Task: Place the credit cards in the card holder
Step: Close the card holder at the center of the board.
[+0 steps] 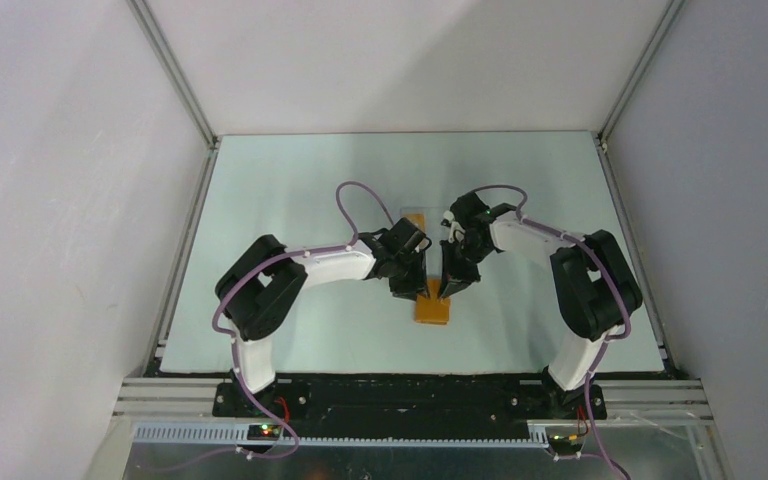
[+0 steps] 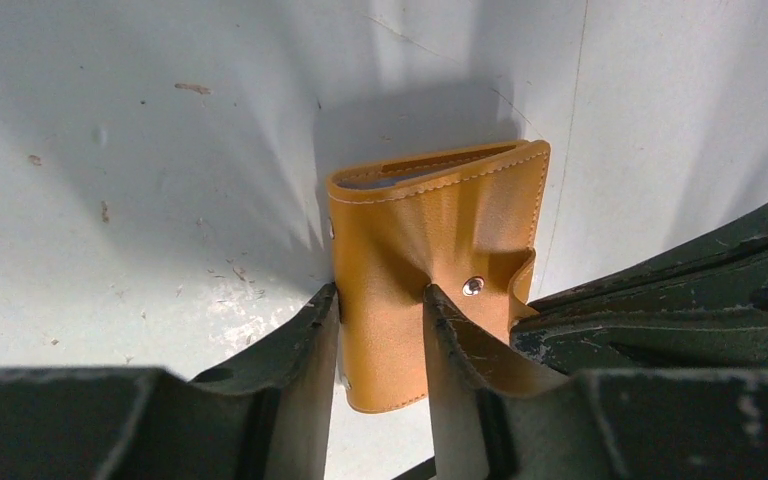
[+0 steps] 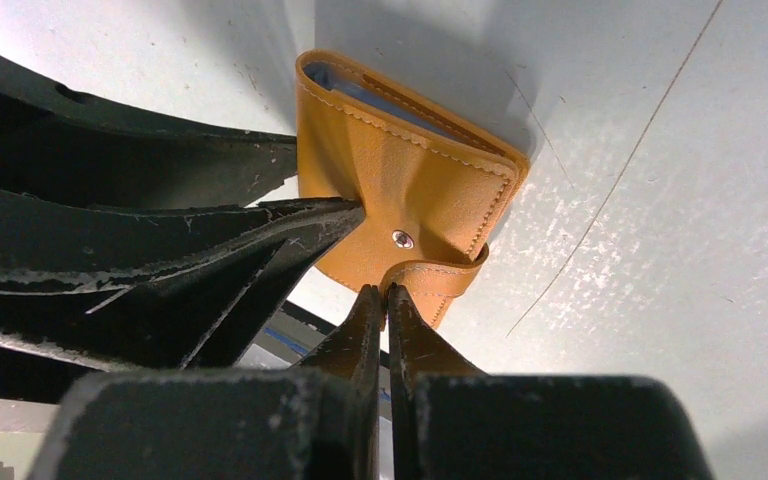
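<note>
Converging over the middle of the pale surface (image 1: 280, 250), the left arm (image 1: 290, 275) and the right arm (image 1: 570, 260) are bending inward so that both can be working on one small thing at once. The card holder (image 1: 432, 312) is sitting between them near the surface's centre. In the top view its long axis is running roughly from the far side toward the near edge.

The left gripper (image 2: 378, 295) is grasping it, one finger lying at its side edge and the other denting its front face. I am judging that this is steadying the leather while the other arm is working at the fastening. The right gripper (image 3: 382, 292) is clenching tight, its tips touching the clasp strap (image 3: 445, 283) just below the snap (image 3: 401, 238). Whether any leather is being pinched between them I cannot tell.

The holder's open mouth is pointing away from both wrist cameras, with the strap end lying toward the fingers. Inside that mouth what is likely a light blue credit card (image 3: 380, 97) is showing only its edge.
</note>
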Robot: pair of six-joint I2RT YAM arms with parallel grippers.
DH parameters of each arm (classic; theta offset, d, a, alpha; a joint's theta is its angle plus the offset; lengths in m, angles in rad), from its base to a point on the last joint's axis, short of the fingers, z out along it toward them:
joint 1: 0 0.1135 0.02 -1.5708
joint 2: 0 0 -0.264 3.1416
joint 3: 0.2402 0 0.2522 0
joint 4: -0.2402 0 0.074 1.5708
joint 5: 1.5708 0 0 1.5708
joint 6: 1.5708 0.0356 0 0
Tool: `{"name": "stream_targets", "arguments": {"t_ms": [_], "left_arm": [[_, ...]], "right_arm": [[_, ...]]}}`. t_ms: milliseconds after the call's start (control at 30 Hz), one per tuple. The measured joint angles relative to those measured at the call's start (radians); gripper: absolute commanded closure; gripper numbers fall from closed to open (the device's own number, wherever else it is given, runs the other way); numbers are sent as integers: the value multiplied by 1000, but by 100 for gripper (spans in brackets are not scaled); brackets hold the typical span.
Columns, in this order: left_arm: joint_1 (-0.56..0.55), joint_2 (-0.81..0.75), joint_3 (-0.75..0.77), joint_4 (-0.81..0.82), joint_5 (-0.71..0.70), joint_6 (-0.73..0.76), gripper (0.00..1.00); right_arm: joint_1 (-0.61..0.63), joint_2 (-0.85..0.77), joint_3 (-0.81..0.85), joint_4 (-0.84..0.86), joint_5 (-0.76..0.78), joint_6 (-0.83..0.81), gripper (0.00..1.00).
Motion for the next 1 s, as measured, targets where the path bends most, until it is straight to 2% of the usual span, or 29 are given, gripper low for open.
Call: {"name": "stream_targets", "arguments": {"t_ms": [467, 700, 1000], "left_arm": [[0, 1, 1, -6, -3, 1, 68], [0, 2, 2, -6, -3, 2, 74], [0, 8, 10, -12, -2, 6, 77]], "right_arm": [[21, 13, 2, 8, 62, 27, 100], [49, 33, 51, -29, 144, 35, 100], [95, 67, 111, -87, 243, 35, 100]]}}
